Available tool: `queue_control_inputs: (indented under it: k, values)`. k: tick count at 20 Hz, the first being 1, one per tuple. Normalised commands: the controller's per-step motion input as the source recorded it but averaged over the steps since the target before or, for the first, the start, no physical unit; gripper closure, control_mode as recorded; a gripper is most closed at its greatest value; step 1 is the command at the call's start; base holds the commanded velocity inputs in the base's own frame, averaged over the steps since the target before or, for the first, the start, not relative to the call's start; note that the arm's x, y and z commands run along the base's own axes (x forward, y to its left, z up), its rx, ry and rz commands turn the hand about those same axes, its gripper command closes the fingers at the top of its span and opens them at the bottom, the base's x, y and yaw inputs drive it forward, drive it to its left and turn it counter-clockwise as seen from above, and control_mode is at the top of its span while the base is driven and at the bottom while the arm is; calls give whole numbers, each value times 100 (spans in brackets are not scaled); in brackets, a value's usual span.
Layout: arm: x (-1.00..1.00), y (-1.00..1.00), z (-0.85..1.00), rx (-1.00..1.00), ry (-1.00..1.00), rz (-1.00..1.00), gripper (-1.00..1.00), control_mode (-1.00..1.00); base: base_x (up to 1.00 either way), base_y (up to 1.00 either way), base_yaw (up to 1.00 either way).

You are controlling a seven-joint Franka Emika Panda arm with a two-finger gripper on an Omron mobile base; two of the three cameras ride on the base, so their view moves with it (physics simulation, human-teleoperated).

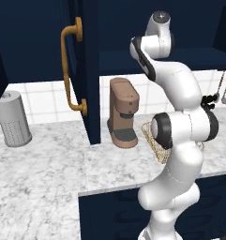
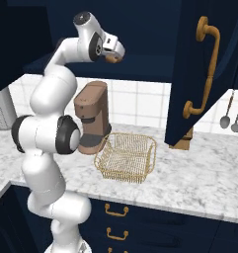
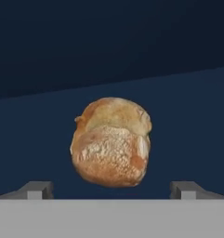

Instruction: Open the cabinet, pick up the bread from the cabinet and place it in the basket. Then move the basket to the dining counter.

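2 light grey fingertips (image 3: 38, 189) rise at the bottom corners of the hand view, well apart, so the jaws are released and grasp nothing. Between and just beyond them, at frame centre, the bread (image 3: 112, 142) sits on the dark shelf inside the cabinet (image 2: 140, 29). In the right base view the gripper (image 2: 114, 55) is at upper centre, reaching into the cabinet, with the roll showing as a brown spot at its tip. One open door with a brass handle (image 2: 205, 69) fills the upper right. Below, at frame centre, the basket (image 2: 126, 157) rests on the marble surface (image 2: 199, 183), just beside the coffee machine (image 2: 93, 116).
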Motion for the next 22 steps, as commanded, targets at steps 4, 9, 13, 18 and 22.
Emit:
queue_control_inputs:
  k: [4,9,13,18,22]
  values:
    - [47,-19,-21,0,0,4,-100,-100,0,0,0]
    - [45,-20,-23,0,0,3,-100,-100,0,0,0]
    - [35,-1,-23,0,0,2,100,-100,0,0,0]
    - [-8,1,-18,1,-1,1,100,-100,0,0,0]
    - [-100,29,-20,2,-23,1,100,-100,0,0,0]
